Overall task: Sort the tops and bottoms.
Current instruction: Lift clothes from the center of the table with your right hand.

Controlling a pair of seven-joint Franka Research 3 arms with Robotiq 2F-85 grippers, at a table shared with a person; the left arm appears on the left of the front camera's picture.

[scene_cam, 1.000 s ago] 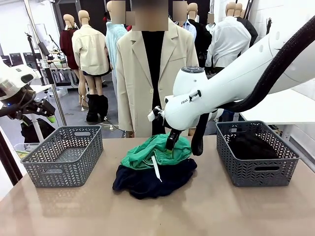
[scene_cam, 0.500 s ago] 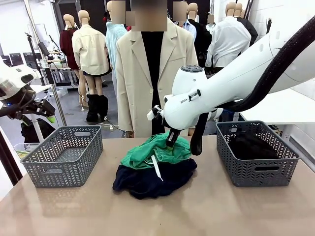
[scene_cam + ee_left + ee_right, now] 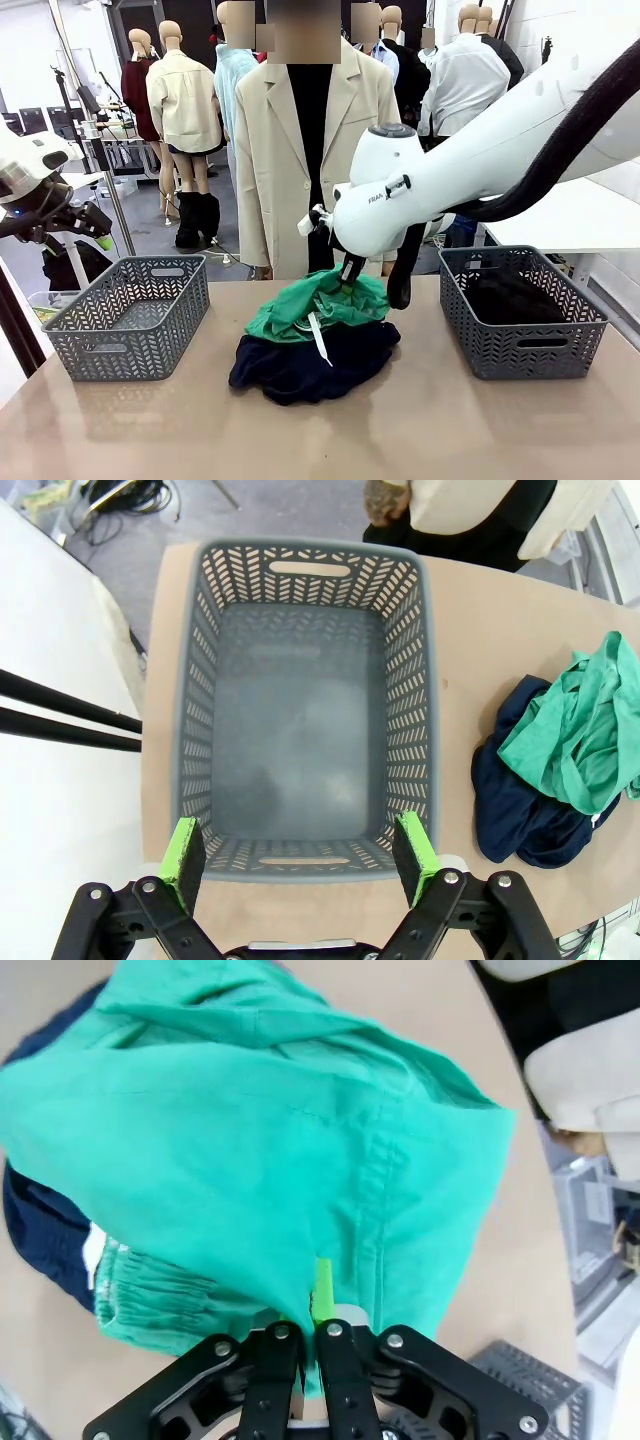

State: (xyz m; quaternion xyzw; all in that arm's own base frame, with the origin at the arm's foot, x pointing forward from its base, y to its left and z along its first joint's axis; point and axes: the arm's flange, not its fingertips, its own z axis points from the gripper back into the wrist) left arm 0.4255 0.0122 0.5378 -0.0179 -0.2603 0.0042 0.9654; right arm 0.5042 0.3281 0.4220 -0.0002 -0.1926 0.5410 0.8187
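Our right gripper (image 3: 315, 1305) is clamped on a fold of the green garment (image 3: 270, 1140), which tops the navy pile (image 3: 310, 365) mid-table, toward the far edge. Our left gripper (image 3: 300, 852) hangs, jaws apart, over the grey basket (image 3: 300, 555) by the table's left edge. A black garment (image 3: 505, 295) lies in the right-edge basket (image 3: 520, 350).

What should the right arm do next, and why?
Probably lift straight up: the right gripper has its jaws shut on a fold of the green garment, which lies draped over the navy garments and needs to come clear of them.
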